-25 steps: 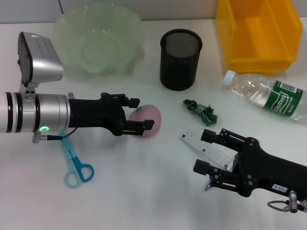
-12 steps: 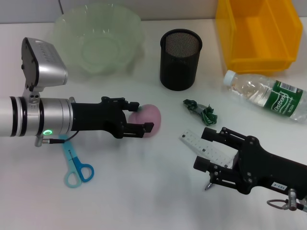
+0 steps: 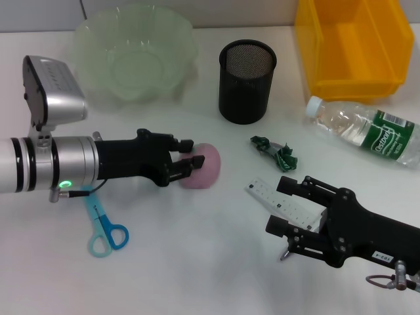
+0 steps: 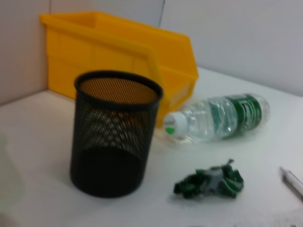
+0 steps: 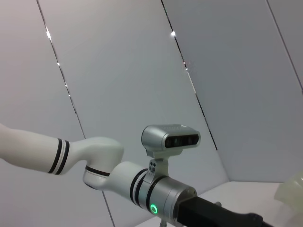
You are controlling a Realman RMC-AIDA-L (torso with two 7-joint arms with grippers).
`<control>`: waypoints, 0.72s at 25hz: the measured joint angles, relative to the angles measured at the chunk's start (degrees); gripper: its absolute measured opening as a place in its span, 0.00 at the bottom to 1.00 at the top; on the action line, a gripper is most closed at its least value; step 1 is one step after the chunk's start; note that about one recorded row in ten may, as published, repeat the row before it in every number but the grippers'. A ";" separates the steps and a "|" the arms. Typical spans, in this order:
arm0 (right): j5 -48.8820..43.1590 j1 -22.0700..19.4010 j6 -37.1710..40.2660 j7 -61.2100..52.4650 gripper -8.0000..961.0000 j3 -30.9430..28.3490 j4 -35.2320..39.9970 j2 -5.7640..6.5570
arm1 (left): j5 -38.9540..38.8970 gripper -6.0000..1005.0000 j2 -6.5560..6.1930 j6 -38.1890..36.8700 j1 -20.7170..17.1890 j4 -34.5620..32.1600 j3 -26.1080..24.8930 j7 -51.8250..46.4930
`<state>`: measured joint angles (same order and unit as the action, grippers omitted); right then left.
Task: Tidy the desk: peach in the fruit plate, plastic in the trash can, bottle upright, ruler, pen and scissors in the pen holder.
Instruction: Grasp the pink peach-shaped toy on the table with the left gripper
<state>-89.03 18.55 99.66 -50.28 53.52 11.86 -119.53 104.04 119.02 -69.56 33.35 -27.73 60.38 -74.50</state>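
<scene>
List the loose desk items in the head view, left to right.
scissors → peach → plastic scrap → ruler → bottle
</scene>
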 joint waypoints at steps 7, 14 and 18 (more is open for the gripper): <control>0.00 -0.01 0.00 -0.02 0.79 0.00 0.01 0.00 | -0.24 0.31 0.03 0.21 0.16 0.02 2.94 -0.14; 0.00 0.00 0.00 0.03 0.79 0.00 0.01 0.09 | -0.30 0.11 -0.11 0.25 0.33 -0.42 2.46 -1.26; 0.00 0.00 -0.02 0.05 0.79 0.00 0.00 0.09 | -0.78 0.06 -0.18 -0.14 0.10 -0.79 2.36 -1.44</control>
<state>-89.03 18.55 99.64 -50.23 53.52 11.86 -119.44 103.26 118.84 -69.70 33.45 -28.52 62.74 -75.94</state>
